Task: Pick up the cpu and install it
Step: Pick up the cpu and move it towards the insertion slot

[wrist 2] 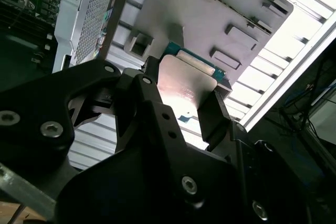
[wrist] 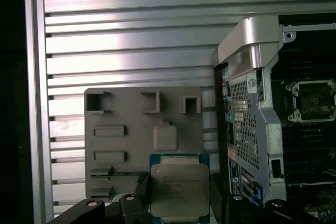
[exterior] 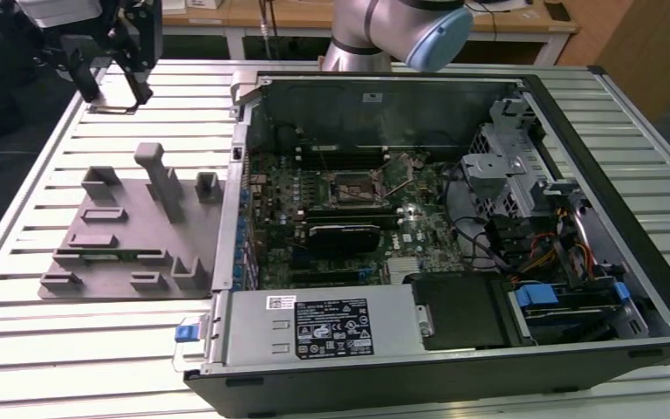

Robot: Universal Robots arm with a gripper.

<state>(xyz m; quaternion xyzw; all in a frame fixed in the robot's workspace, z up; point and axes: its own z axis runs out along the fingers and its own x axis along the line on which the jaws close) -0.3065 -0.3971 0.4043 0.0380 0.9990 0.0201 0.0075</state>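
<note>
Clamped by its edges in my claw (wrist: 179, 203), the cpu (wrist: 179, 182) hung near the table (exterior: 184, 96)'s corner, well apart from the motherboard socket (exterior: 352, 185), a thin hold from which it could slip or tilt.

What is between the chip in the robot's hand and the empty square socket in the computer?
In the first wrist view, the computer's metal wall with little holes stands between the cpu and the socket.
</note>
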